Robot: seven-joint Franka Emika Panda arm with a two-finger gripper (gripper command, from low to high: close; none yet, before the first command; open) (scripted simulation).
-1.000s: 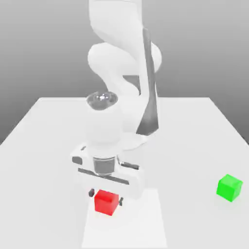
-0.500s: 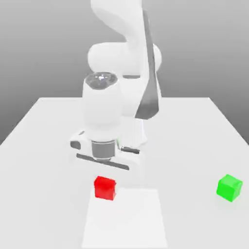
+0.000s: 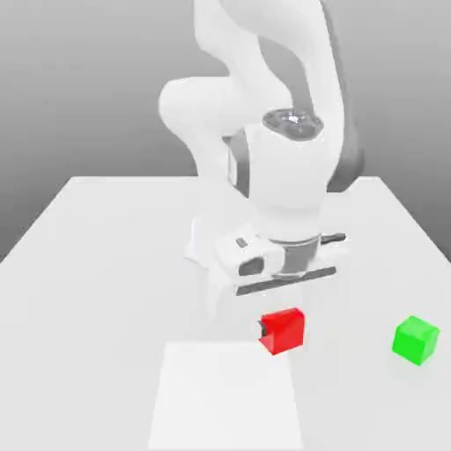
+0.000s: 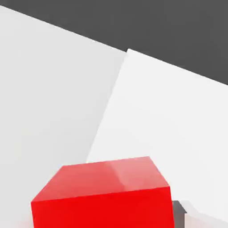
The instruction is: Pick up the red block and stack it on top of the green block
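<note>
The red block (image 3: pixel 284 330) hangs in the air just under the white hand, a little above the table, with my gripper (image 3: pixel 282 333) shut on it. A dark fingertip (image 3: pixel 262 330) shows against the block's side toward the exterior view's left. The hand view looks down on the red block (image 4: pixel 104 193) close up, with the table below it. The green block (image 3: pixel 415 339) rests on the table toward the exterior view's right, about a hand's width from the red one.
The white table (image 3: pixel 97 264) has a lighter square patch (image 3: pixel 227 396) near its front edge, below and left of the held block. The robot's white arm (image 3: pixel 255 114) rises behind the hand.
The gripper closed on the red block, lifted it off the table and carried it toward the exterior view's right, nearer the green block. The hand turned as it moved.
</note>
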